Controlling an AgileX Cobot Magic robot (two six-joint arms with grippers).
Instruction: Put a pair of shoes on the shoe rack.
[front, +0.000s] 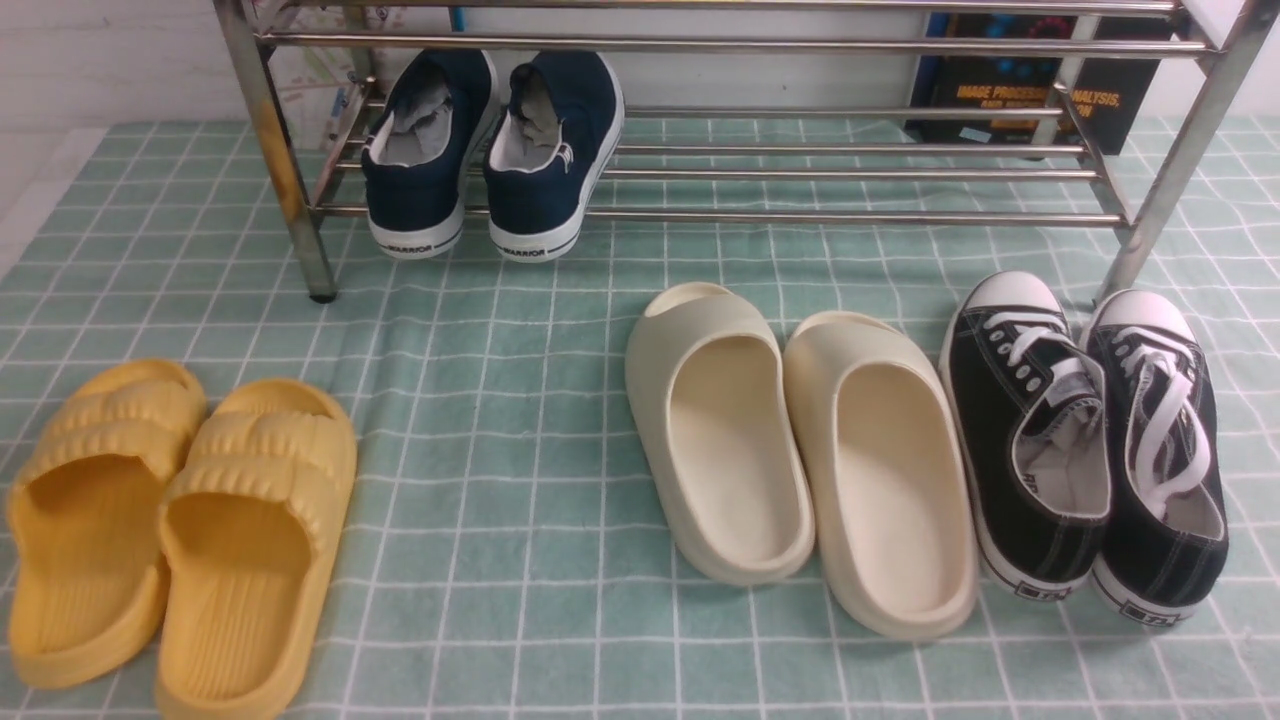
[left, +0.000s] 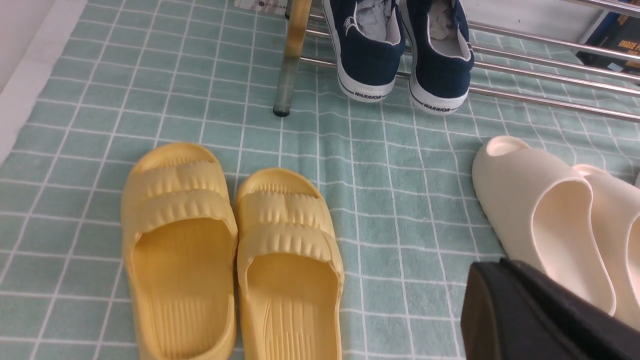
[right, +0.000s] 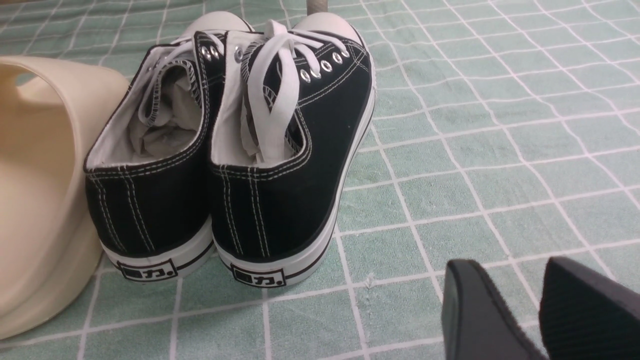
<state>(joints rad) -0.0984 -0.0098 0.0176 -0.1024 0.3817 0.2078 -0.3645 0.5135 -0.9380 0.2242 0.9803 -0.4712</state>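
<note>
The pair of shoes (front: 490, 165), navy slip-ons with white soles and "WARRIOR" on the heels, rests on the bottom bars of the shoe rack (front: 850, 215) at its left end, heels toward me. In the left wrist view the same pair of shoes (left: 405, 60) sits on the shoe rack (left: 550, 82), well away from my left gripper (left: 500, 270). That gripper is shut with nothing in it, high over the cloth. My right gripper (right: 507, 270) is open and empty, hovering over bare cloth beside the black sneakers. Neither gripper shows in the front view.
On the green checked cloth (front: 500, 500) stand yellow slippers (front: 170, 520), cream clogs (front: 800, 450) and black lace-up sneakers (front: 1090, 450) in a row before the rack. A dark book (front: 1040, 95) leans behind the rack's right end. The rack's left leg (front: 280, 170) stands near the navy pair.
</note>
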